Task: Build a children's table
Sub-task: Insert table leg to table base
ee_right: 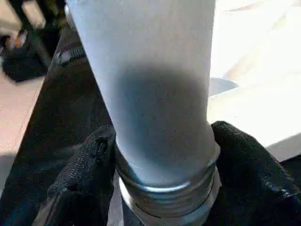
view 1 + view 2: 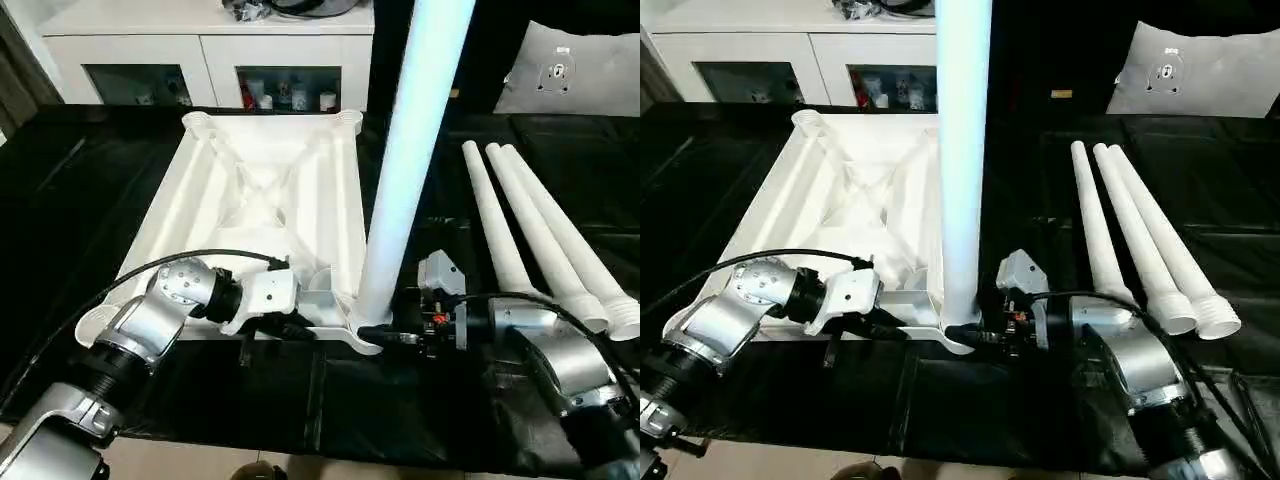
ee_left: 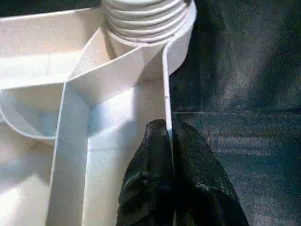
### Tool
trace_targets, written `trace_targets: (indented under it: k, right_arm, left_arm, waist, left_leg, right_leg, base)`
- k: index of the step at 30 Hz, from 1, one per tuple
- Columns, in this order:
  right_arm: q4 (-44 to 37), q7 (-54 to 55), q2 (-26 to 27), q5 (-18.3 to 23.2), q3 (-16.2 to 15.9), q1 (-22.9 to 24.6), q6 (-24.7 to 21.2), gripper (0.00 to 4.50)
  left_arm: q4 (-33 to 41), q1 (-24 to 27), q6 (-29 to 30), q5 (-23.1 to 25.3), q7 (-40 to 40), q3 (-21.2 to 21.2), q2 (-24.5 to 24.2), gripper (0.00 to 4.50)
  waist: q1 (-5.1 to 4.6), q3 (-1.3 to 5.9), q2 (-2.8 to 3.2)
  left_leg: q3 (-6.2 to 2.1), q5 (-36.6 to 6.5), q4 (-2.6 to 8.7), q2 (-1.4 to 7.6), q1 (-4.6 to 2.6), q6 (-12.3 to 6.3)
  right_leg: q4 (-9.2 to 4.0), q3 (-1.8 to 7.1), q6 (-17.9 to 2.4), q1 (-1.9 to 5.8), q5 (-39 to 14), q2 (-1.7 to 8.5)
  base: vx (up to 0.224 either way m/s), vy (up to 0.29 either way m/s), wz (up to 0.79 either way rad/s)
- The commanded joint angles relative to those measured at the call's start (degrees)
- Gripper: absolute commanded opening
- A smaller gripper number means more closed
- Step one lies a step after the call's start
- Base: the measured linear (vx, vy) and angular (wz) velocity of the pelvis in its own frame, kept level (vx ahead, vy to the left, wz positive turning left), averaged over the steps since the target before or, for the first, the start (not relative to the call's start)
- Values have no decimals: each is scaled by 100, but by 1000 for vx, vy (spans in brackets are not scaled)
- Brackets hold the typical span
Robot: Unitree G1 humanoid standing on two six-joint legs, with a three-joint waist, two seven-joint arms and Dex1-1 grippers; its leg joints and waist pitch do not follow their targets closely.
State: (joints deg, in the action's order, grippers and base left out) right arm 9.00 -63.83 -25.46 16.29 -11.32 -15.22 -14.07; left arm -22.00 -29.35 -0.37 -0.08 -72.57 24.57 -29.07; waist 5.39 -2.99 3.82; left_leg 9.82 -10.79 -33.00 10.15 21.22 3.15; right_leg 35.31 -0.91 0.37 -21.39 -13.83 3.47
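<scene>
The children's table top (image 2: 190, 200) lies upside down on the black cloth, ribs facing up. One white leg (image 2: 405, 170) stands upright in its near right corner socket. My right gripper (image 2: 378, 335) is at the base of that leg, a black finger (image 1: 84, 174) pressed against each side just above the threaded collar. My left gripper (image 2: 292, 325) is shut on the thin near rim (image 3: 165, 80) of the top, close to the same corner. Three more legs (image 2: 530, 230) lie side by side on the cloth to the right.
A white cabinet (image 2: 200, 50) with glass doors stands behind the table. A grey-white cushion (image 2: 580, 70) rests at the back right. The black cloth's front edge runs just under my forearms, with light floor below.
</scene>
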Motion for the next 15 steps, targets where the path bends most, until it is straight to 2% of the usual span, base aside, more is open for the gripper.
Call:
trace_targets:
  k: [1,2,3,4,5,6,7,9,11,15]
  right_arm:
    - [-88,409,238,-1,-69,170,-170,275]
    - [-79,827,475,-83,-37,294,-180,275]
    - [-69,1036,597,-124,-25,347,-202,275]
    - [-44,1434,828,-210,-4,436,-250,274]
    - [-16,1700,989,-258,19,476,-281,274]
    - [22,1996,1187,-278,66,489,-333,274]
    - [42,2176,1315,-275,105,492,-369,274]
    - [78,2530,1571,-255,189,488,-453,274]
    - [254,3259,2065,-309,349,346,-579,274]
    - [461,3981,2495,-462,486,202,-633,274]
  left_arm:
    - [125,132,328,149,344,95,144,0]
    - [260,185,621,123,636,-6,268,0]
    - [343,216,780,90,755,-52,336,0]
    - [503,273,1096,32,978,-131,470,0]
    - [597,303,1269,26,1148,-175,565,0]
    - [689,319,1455,47,1357,-216,688,0]
    - [749,326,1580,67,1493,-239,773,0]
    - [867,335,1836,109,1761,-284,947,0]
    - [1062,305,2367,245,2365,-361,1434,0]
    - [1254,259,2884,383,3022,-405,1956,0]
  waist:
    - [-25,271,17]
    - [-31,258,18]
    - [-54,221,-2]
    - [-74,197,17]
    - [-90,169,10]
    - [-133,143,-12]
    - [-175,129,-1]
    - [-238,125,4]
    - [-277,120,1]
    - [-320,141,0]
  left_leg:
    - [-89,-950,348,289,-69,-241]
    - [-88,-1032,359,285,-73,-208]
    - [-89,-1251,396,286,-80,-121]
    - [-92,-1475,434,290,-108,-6]
    - [-99,-1626,457,282,-110,38]
    - [-124,-1841,490,268,-103,125]
    - [-140,-1982,516,266,-112,192]
    - [-157,-2136,524,271,-143,231]
    - [-152,-2072,534,269,-116,243]
    - [-145,-1878,510,253,-101,189]
  right_leg:
    - [-349,158,-1633,212,390,405]
    - [-368,158,-1618,202,210,401]
    - [-411,169,-1574,187,-250,418]
    - [-452,183,-1500,156,-778,424]
    - [-482,184,-1434,147,-1103,421]
    - [-524,192,-1274,152,-1687,434]
    - [-554,200,-1133,125,-2071,436]
    - [-595,220,-1015,91,-2302,438]
    - [-590,224,-1007,79,-2156,426]
    - [-597,230,-1023,82,-1749,412]
  base:
    - [0,0,0]
    - [0,0,0]
    - [0,0,0]
    - [0,0,0]
    - [0,0,0]
    - [0,0,0]
    - [0,0,0]
    - [0,0,0]
    - [0,0,0]
    - [0,0,0]
